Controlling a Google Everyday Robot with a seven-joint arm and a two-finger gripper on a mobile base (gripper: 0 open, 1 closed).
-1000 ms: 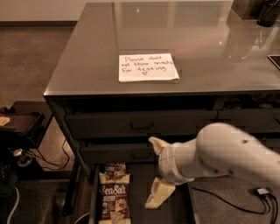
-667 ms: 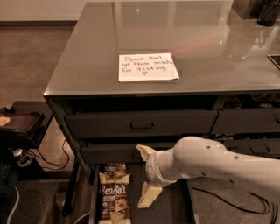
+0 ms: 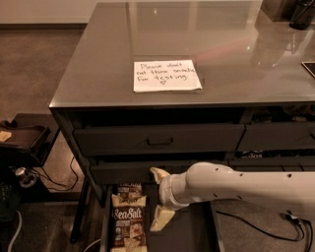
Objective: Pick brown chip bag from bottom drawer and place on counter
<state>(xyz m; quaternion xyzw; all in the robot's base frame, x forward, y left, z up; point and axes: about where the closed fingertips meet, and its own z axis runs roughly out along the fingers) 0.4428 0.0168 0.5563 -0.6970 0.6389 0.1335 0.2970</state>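
The brown chip bag (image 3: pixel 128 227) with white "SeaSalt" lettering lies in the left part of the open bottom drawer (image 3: pixel 189 236). A second brown bag (image 3: pixel 129 190) lies just behind it. My gripper (image 3: pixel 158 197) hangs over the drawer, just right of the bags, its two cream fingers spread apart and empty. One fingertip (image 3: pixel 158 173) is near the drawer above, the other (image 3: pixel 160 219) sits beside the chip bag. The white arm reaches in from the right. The counter (image 3: pixel 236 54) is the glossy grey top with a white handwritten note (image 3: pixel 166 75).
Two closed drawers with small handles (image 3: pixel 160 141) sit above the open one. A dark object (image 3: pixel 301 14) stands at the counter's far right corner. A low black stand with cables (image 3: pixel 22 152) is on the floor to the left.
The arm has stretched further left, carrying the open gripper closer to the chip bags. The bags have not moved.
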